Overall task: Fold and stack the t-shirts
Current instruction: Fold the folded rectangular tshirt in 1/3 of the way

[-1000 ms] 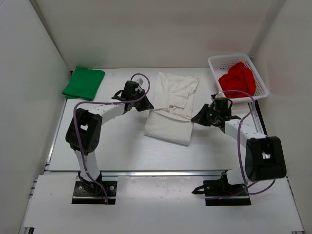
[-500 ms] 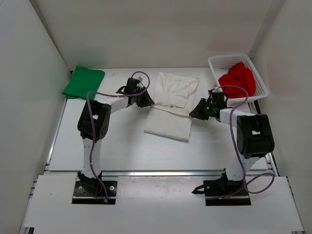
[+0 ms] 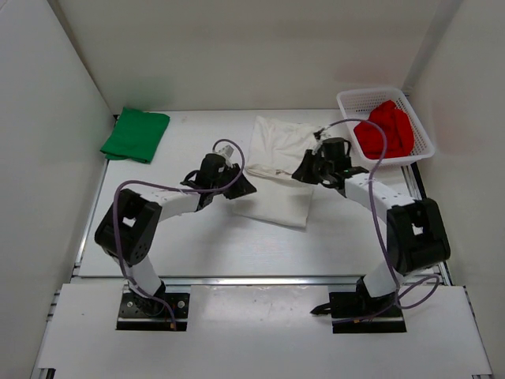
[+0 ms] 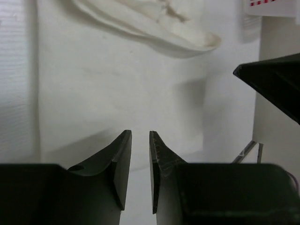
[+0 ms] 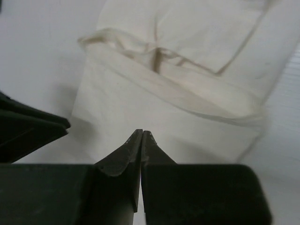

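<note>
White cotton t-shirt (image 3: 278, 207): lies partly folded mid-table, between the two grippers, with a loose rolled ridge of cloth across its middle; its near half lies flat.
Bright green t-shirt (image 3: 136, 135): a folded packet at the far left corner of the white table (image 3: 197, 241), well apart from both arms.
Red t-shirt (image 3: 385, 129): bunched and unfolded inside the white plastic mesh basket (image 3: 348, 102) at the far right.
Left gripper (image 4: 139, 136): low at the white shirt's left edge, fingers drawn close with only a narrow slit between; no cloth shows in the slit.
Right gripper (image 5: 141, 132): at the shirt's right side, tips pressed together; nothing shows pinched, though a thin hem hidden between them cannot be ruled out.
Handling: judged light, limp and creasing readily; it will sag and trail wherever it is unsupported, and one layer may slide over another.
Where to take hold: probably the two side ends of the rolled ridge, one per gripper, pinching all layers together so the fold travels evenly.
Risk: catching only the top layer would pull the fold open.
Progress: one shirt looks done, one is mid-fold, one untouched.
</note>
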`<state>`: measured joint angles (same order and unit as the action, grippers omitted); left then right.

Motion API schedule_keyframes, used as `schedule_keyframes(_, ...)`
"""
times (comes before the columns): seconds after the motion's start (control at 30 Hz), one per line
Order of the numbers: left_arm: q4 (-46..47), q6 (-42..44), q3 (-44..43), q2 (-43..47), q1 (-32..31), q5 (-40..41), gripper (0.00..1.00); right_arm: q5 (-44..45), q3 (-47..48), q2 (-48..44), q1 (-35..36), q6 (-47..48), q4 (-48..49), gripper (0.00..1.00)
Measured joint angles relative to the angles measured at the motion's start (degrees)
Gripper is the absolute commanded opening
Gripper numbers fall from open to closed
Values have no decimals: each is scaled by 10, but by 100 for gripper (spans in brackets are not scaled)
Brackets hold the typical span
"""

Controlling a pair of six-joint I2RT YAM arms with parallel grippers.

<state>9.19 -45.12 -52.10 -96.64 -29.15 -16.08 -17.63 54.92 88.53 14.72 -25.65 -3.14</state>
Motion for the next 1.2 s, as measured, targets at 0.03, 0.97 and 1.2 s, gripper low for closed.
schedule_keyframes(0.03, 4, -1, 3, -12, -3, -5, 31, 0, 9, 16, 19, 4, 0, 0)
schedule_keyframes(0.97, -17, -2, 260, 251, 21, -4, 43, -24, 122, 156, 31, 29, -41, 16)
schedule_keyframes(1.2, -37, 23, 302, 292, 23, 9, 46, -26, -144, -135, 35, -17, 69, 0)
